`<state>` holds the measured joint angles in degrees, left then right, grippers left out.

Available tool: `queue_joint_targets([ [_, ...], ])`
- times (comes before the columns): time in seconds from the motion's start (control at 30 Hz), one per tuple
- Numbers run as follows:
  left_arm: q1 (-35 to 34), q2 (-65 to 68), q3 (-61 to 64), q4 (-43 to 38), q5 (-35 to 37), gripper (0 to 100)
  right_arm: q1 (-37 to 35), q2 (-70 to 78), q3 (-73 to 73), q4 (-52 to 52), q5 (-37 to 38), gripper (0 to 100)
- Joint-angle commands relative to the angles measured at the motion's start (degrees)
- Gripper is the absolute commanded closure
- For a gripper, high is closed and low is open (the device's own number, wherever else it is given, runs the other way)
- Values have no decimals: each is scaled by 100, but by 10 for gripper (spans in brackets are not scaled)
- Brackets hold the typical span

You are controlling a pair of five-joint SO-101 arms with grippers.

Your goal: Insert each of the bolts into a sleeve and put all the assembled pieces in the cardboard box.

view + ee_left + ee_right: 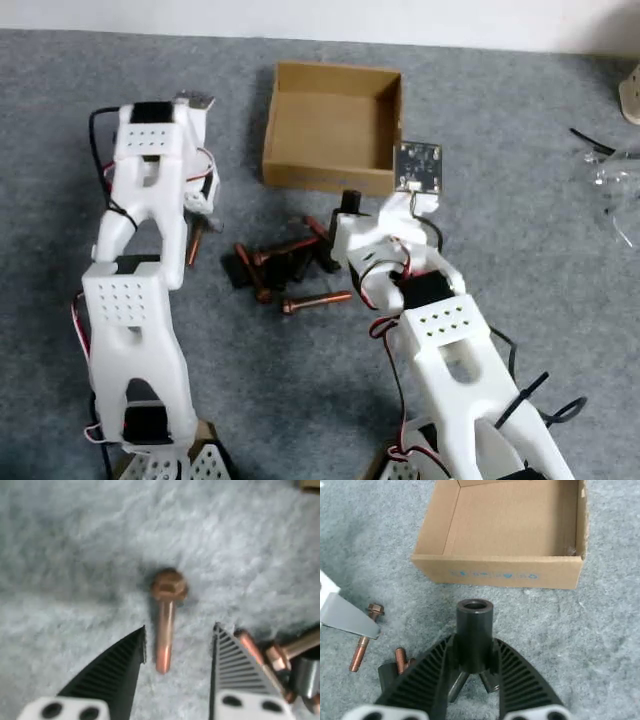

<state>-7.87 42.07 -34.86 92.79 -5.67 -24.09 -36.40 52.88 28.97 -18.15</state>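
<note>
Left wrist view: the left claw (pixel 179 630) is part open and holds nothing. One copper bolt (pixel 166 625) lies flat on the grey bench (pixel 75 555) between the claw's two fingers, not gripped. More bolts (pixel 280 652) lie just beside one finger.

The right claw (pixel 473 642) is closed tight on a black sleeve (pixel 474 622). The sleeve stands upright with its hole facing up. The cardboard box (pixel 500 572) sits near it on the bench, with its top open.

In the high view, a pile of bolts and sleeves (pixel 280 265) lies between the two arms, just in front of the box. The right arm (pixel 440 330) covers part of the pile.
</note>
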Motion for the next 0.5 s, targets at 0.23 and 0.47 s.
queue_joint_targets([
  [0.23, 154, -22, 57, -290, -53, 794, -57, -119, -101, -207, 79, 995],
  [0.47, 145, 611, 31, -422, 105, 801, -57, -119, -101, -207, 79, 995],
])
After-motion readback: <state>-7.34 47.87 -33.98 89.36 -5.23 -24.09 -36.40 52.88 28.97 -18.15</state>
